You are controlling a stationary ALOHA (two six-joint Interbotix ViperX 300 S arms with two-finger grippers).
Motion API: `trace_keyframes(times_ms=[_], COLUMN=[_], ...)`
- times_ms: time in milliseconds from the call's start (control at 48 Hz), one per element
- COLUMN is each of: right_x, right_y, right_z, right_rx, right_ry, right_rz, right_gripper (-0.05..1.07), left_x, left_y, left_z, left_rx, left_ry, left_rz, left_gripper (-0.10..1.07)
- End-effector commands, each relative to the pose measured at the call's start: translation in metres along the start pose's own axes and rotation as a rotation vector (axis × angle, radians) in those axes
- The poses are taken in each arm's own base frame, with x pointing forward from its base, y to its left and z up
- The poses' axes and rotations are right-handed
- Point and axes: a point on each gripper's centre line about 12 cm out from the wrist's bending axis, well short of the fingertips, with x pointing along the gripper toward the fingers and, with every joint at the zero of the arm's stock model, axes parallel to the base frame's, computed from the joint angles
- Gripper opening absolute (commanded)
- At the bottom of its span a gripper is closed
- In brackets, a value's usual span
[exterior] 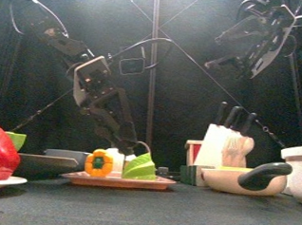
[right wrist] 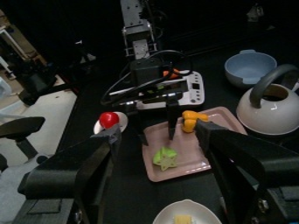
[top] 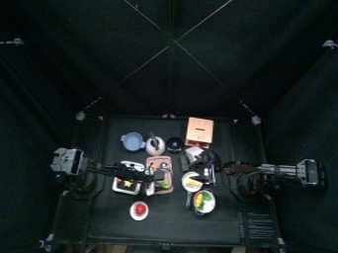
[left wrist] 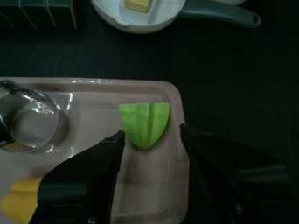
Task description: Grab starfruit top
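The starfruit (left wrist: 146,124) is a small yellow-green piece that lies on the pink tray (left wrist: 105,88), near one long rim of it. In the left wrist view the left pincer (left wrist: 153,150) is directly over this piece, with its two jaws wide open, one on each side of the fruit. The jaws hold nothing, and I cannot tell if they touch the fruit.

In the front view the left arm leans down over the tray (exterior: 118,181), and the starfruit (exterior: 140,167) is at the tray's right part. An orange-yellow piece (exterior: 99,163) is just beside it at the left, with the white kettle behind them.

On the same tray, in the left wrist view, a shiny metal cup (left wrist: 31,121) stands at the other side from the fruit.

The right pincer (right wrist: 158,150) is high above the counter (top: 165,219), well apart from the tray (right wrist: 176,140). Its jaws are open and empty. From there the starfruit (right wrist: 167,157) is seen on the tray. A white kettle (right wrist: 275,101) and a blue bowl (right wrist: 250,66) stand near on the counter, and a red fruit (right wrist: 108,120) lies on a small plate.
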Motion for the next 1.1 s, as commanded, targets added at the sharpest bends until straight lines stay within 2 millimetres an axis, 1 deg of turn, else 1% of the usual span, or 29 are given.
trace_keyframes(times_ms=[0, 208, 521, 1083], right_x=[0.001, 0.001, 0.001, 0.002], right_y=[0.003, 0.003, 0.003, 0.003], right_z=[0.013, 0.013, 0.013, 0.012], right_rx=[-0.007, -0.011, -0.009, -0.008], right_ry=[-0.036, -0.038, -0.039, -0.036], right_rz=[0.013, 0.013, 0.011, 0.011], right_gripper=[0.98, 0.98, 0.98, 0.98], left_x=[0.001, 0.013, 0.029, 0.033], left_y=[-0.002, -0.003, 0.003, 0.004], left_z=[0.014, 0.012, 0.009, 0.005], left_rx=[0.005, 0.010, 0.022, 0.031], left_ry=[-0.034, -0.012, 0.022, 0.034], left_rz=[-0.004, -0.003, 0.011, 0.013], left_gripper=[0.89, 0.89, 0.89, 0.87])
